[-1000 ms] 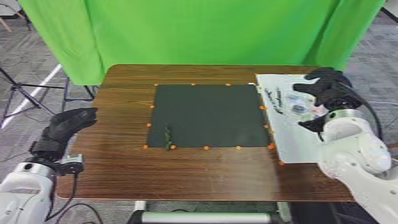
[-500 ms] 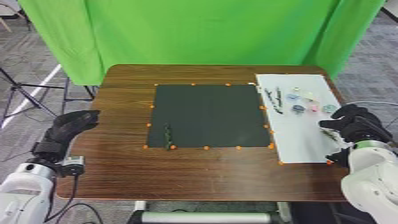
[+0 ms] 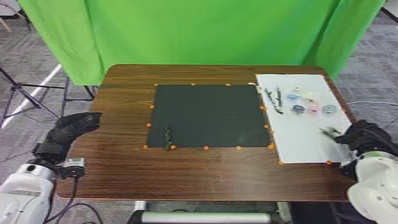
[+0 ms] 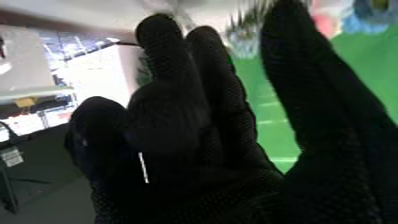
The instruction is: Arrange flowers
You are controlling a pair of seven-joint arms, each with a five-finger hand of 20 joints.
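A green stem [image 3: 168, 136] lies upright near the front left of the black mat [image 3: 209, 110]. On the white sheet [image 3: 298, 145] are small flower heads, including a blue-grey one [image 3: 298, 108], a pink one [image 3: 313, 108] and a pale green one [image 3: 330, 108], with dark stems [image 3: 271, 97] to their left. My right hand [image 3: 366, 136] is at the sheet's right edge, close beside a small dark sprig [image 3: 330, 132]. In the right wrist view the hand [image 4: 191, 135] has relaxed fingers, with a green sprig [image 4: 142, 70] partly behind them. My left hand [image 3: 73, 126] rests open over the table's left edge.
Small orange markers [image 3: 206, 148] line the mat, and others stand along the sheet. The brown table [image 3: 178, 175] extends in front of both. A green curtain [image 3: 213, 35] hangs behind the table.
My right hand has swung from above the flower heads out to the right and nearer, uncovering the flowers and the small sprig. The left hand has hardly moved.
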